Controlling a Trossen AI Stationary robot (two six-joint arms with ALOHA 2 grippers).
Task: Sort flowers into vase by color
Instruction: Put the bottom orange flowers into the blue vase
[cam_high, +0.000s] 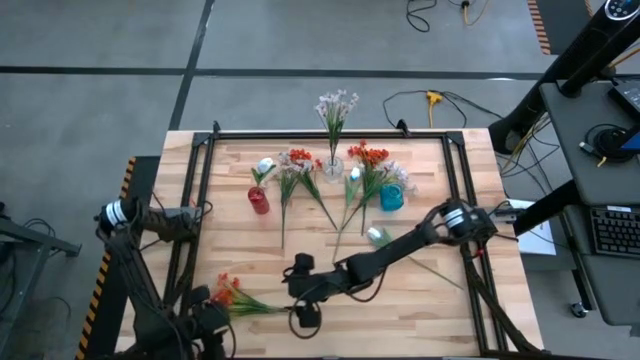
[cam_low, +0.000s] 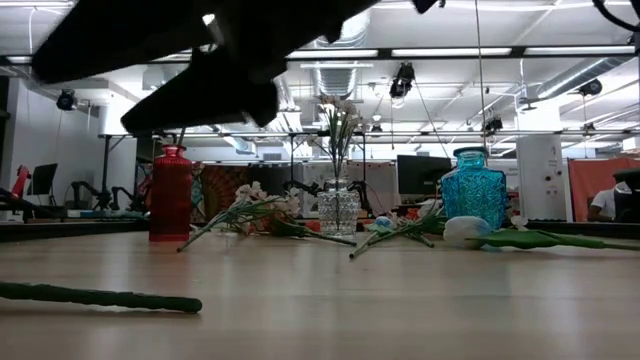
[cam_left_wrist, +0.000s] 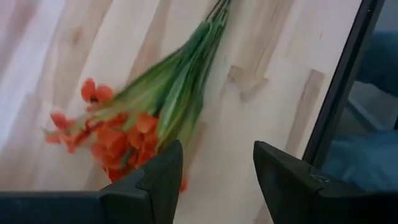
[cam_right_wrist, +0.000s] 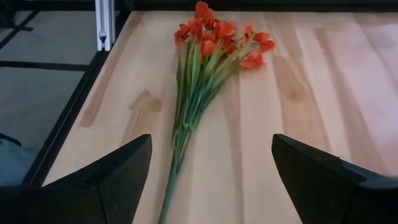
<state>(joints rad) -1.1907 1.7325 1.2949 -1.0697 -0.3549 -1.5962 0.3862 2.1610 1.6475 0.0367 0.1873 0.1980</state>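
Note:
A bunch of orange-red flowers (cam_high: 233, 296) lies flat on the wood near the table's front left, blooms (cam_left_wrist: 115, 134) toward the left, green stalks (cam_right_wrist: 186, 106) toward the right. My left gripper (cam_left_wrist: 217, 162) hangs open just above the blooms, touching nothing. My right gripper (cam_right_wrist: 211, 142) stands open at the stalk end (cam_high: 303, 292), well above the table and tilted down, one finger on either side of the stalks' line, clear of them. A red vase (cam_high: 259, 200), a clear vase (cam_high: 333, 168) holding a pale pink-white spray (cam_high: 336, 105), and a blue vase (cam_high: 391, 197) stand farther back.
More orange-red stems (cam_high: 297, 160), (cam_high: 368, 156), pale sprays (cam_high: 400, 178) and white buds (cam_high: 265, 165), (cam_high: 378, 235) lie between and in front of the vases. A black frame rail (cam_high: 205, 180) runs along the table's left side. Bare wood lies at the front right (cam_high: 420, 310).

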